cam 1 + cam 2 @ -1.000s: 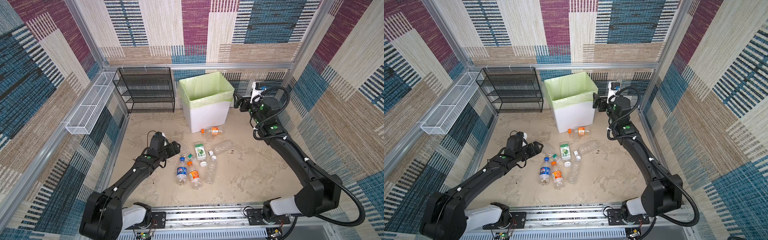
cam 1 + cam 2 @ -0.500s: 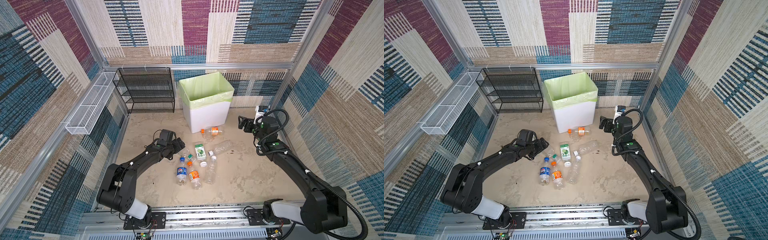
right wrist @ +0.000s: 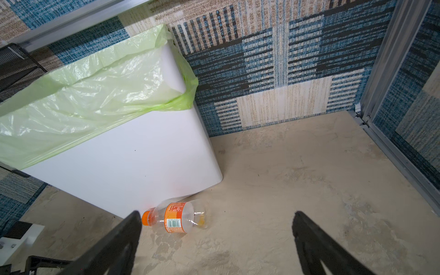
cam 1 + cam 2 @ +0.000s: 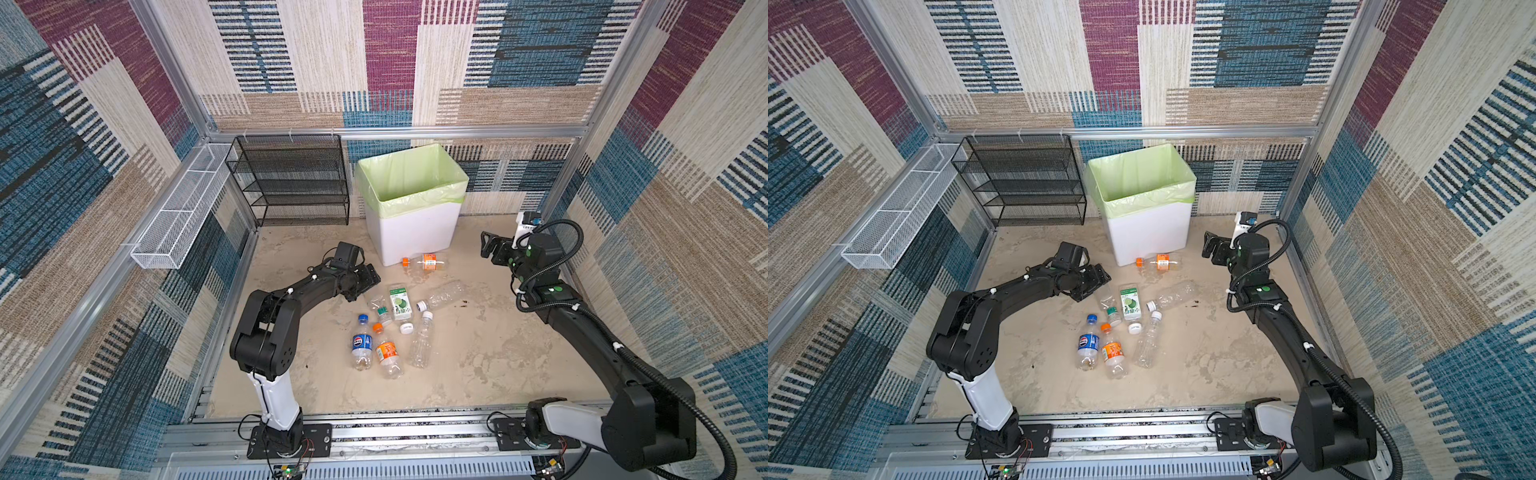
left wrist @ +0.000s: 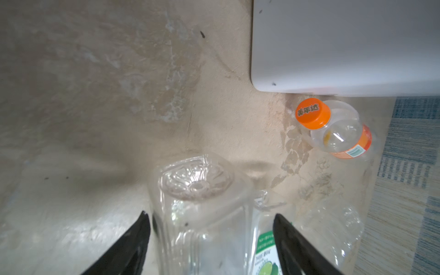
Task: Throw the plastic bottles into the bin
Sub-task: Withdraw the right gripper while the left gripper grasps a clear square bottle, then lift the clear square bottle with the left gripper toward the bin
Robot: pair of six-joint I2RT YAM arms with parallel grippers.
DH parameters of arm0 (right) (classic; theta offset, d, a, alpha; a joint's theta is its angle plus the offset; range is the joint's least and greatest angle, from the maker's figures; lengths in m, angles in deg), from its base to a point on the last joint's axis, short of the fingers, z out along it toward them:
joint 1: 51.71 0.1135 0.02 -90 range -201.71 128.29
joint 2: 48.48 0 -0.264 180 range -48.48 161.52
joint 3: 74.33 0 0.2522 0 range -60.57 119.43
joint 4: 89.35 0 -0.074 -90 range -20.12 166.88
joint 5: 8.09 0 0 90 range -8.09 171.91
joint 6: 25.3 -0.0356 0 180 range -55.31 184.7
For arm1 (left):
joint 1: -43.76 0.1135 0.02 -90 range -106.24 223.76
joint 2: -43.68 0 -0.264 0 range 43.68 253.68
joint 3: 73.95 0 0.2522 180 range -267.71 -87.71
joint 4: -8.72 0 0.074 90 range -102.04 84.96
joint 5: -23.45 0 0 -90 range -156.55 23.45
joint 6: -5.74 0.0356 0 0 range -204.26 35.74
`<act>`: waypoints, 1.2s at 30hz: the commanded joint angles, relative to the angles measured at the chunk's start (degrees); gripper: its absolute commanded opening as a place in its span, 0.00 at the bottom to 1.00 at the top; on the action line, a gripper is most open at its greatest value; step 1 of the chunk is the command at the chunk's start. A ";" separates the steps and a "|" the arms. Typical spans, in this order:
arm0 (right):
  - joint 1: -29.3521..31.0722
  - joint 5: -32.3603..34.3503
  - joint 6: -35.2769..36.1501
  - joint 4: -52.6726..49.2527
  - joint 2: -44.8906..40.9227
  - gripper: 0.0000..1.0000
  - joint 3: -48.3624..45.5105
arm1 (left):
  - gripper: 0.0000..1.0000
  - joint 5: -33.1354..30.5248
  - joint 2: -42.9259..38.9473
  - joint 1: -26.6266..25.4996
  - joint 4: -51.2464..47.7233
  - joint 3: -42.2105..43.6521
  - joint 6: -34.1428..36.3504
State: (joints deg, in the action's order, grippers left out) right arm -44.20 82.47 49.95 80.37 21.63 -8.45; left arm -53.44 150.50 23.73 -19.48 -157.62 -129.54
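Left wrist view: the left claw [image 5: 210, 214] is seen spread, its jaws set either side of the base end of a clear bottle [image 5: 197, 188] lying on the table [image 5: 83, 95]. A gap is seen at one jaw, so no pinch is judged made yet.

- A green-labelled bottle [image 5: 264, 250] is lying just beside the clear one, partly behind one jaw. If the jaws are closed here, this neighbour could be caught or shoved.
- The hold is placed near the bottle's end. The thin wall could buckle and the bottle could be squeezed out or tipped on lifting.
- Farther out, an orange-labelled bottle [image 5: 338, 128] is found lying against the foot of the bin [image 5: 345, 47].
- In a top view the other plastic bottles [image 4: 386, 353] are seen scattered mid-table, well short of the bin, none held.
- The right claw [image 3: 216, 213] is seen spread wide and empty, above the table beside the bin.

The bin's walls are tall. A bottle carried low could be knocked against the bagged rim [image 4: 415, 201] and dropped outside. Both arms could also be brought together at the bin.
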 commanded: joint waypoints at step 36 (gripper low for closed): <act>-1.18 1.99 -0.36 -0.50 -0.24 0.98 2.37 | 0.50 -4.07 -3.35 0.39 -1.13 -4.76 11.78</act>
State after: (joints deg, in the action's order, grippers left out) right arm -45.36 84.07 49.21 79.67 21.17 -6.79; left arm -55.91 149.34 23.88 -23.63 -163.08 -118.68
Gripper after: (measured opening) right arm 0.982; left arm 0.543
